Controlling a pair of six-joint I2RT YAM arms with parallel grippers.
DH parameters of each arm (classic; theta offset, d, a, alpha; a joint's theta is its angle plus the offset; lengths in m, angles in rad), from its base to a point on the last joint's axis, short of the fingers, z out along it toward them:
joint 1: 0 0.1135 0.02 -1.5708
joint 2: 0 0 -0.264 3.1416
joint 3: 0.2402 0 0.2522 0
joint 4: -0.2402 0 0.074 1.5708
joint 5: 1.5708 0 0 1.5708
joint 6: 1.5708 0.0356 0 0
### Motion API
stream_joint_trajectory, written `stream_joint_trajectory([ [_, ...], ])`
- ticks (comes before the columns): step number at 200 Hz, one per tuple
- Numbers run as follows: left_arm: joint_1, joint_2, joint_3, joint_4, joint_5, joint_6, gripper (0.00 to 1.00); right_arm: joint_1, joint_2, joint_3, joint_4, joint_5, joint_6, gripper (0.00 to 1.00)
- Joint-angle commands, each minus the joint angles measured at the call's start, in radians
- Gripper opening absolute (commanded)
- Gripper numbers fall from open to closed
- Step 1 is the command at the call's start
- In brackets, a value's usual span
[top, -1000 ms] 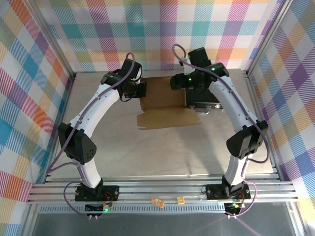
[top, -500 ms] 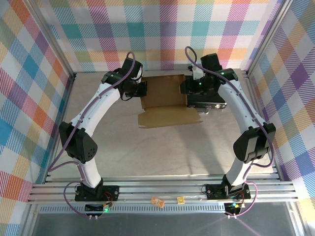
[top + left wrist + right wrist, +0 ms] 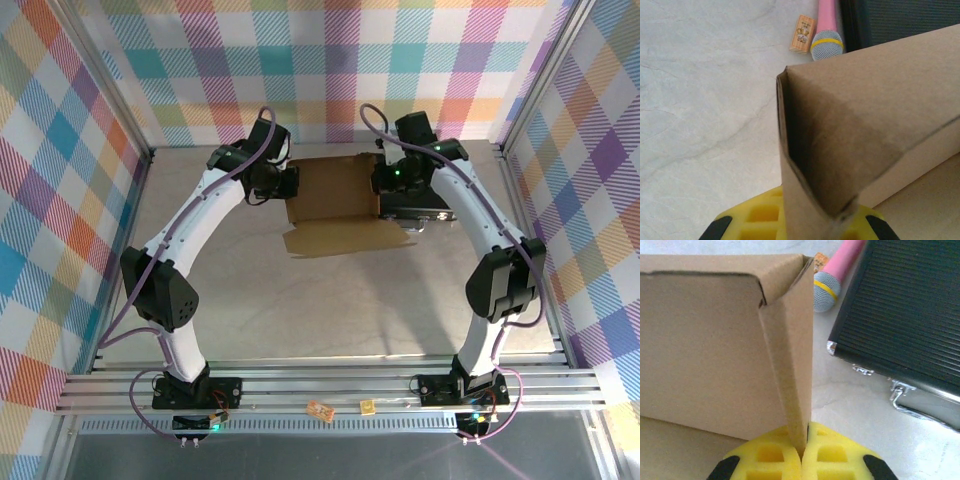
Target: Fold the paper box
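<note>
The right gripper [image 3: 804, 452] has its yellow fingers [image 3: 767, 456] pressed together on an upright side flap of the paper box [image 3: 705, 340], pinching the flap's thin edge between them. The left gripper [image 3: 810, 226] is likewise closed on the opposite end, with a folded cardboard corner standing up between its yellow pads [image 3: 757, 220]. Seen from above, the box [image 3: 335, 190] sits at the far middle of the table [image 3: 300, 300], between the two grippers, with its back wall raised and a front panel lying flat toward the arms. Just to the right of the box lies a black case [image 3: 905, 305] with metal latches, under the right arm. Beyond the box a pink microphone [image 3: 829, 282] with a grey mesh head and a yellow band lies beside a small orange block [image 3: 802, 34].
</note>
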Motion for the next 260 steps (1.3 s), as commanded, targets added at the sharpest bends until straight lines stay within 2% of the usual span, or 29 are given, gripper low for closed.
stream_joint_trajectory([
  [1, 0.003, -0.001, 0.035, 0.002, 0.022, 0.006, 0.0, 0.044, 0.011, 0.049, -0.004, 0.137, 0.007, 0.0],
  [46, 0.003, 0.001, 0.037, -0.002, 0.012, -0.006, 0.0, 0.168, 0.063, 0.115, -0.115, 0.549, 0.099, 0.0],
  [82, 0.002, -0.002, 0.037, -0.007, 0.008, -0.006, 0.0, 0.218, 0.128, 0.188, -0.209, 0.719, 0.119, 0.0],
  [109, 0.001, -0.004, 0.037, -0.01, 0.008, -0.004, 0.0, 0.229, 0.138, 0.212, -0.217, 0.748, 0.107, 0.0],
  [141, 0.002, -0.005, 0.04, -0.013, 0.004, -0.002, 0.0, 0.229, 0.123, 0.238, -0.215, 0.668, 0.103, 0.0],
  [167, 0.001, 0.002, 0.047, -0.031, -0.015, -0.009, 0.0, 0.224, 0.129, 0.307, -0.252, 0.542, 0.091, 0.0],
  [169, 0.001, 0.002, 0.048, -0.033, -0.016, -0.009, 0.0, 0.223, 0.129, 0.315, -0.258, 0.53, 0.09, 0.03],
  [183, 0.001, 0.003, 0.049, -0.044, -0.039, -0.015, 0.0, 0.216, 0.12, 0.359, -0.289, 0.467, 0.106, 0.45],
  [189, 0.001, 0.0, 0.042, -0.043, -0.049, -0.016, 0.0, 0.209, 0.108, 0.37, -0.298, 0.444, 0.118, 0.57],
  [197, 0.003, -0.007, 0.032, -0.039, -0.062, -0.019, 0.0, 0.195, 0.085, 0.377, -0.305, 0.402, 0.138, 0.65],
  [210, 0.004, -0.014, 0.017, -0.03, -0.071, -0.021, 0.0, 0.157, 0.03, 0.352, -0.294, 0.319, 0.182, 0.7],
  [224, 0.008, -0.017, 0.002, -0.017, -0.066, -0.026, 0.0, 0.099, -0.055, 0.25, -0.224, 0.178, 0.219, 0.73],
  [246, 0.028, -0.014, -0.013, -0.004, -0.041, -0.049, 0.0, -0.017, -0.167, 0.077, -0.144, -0.035, 0.339, 0.71],
  [260, 0.046, -0.01, -0.016, -0.005, -0.035, -0.076, 0.0, -0.087, -0.221, -0.014, -0.134, -0.12, 0.422, 0.7],
])
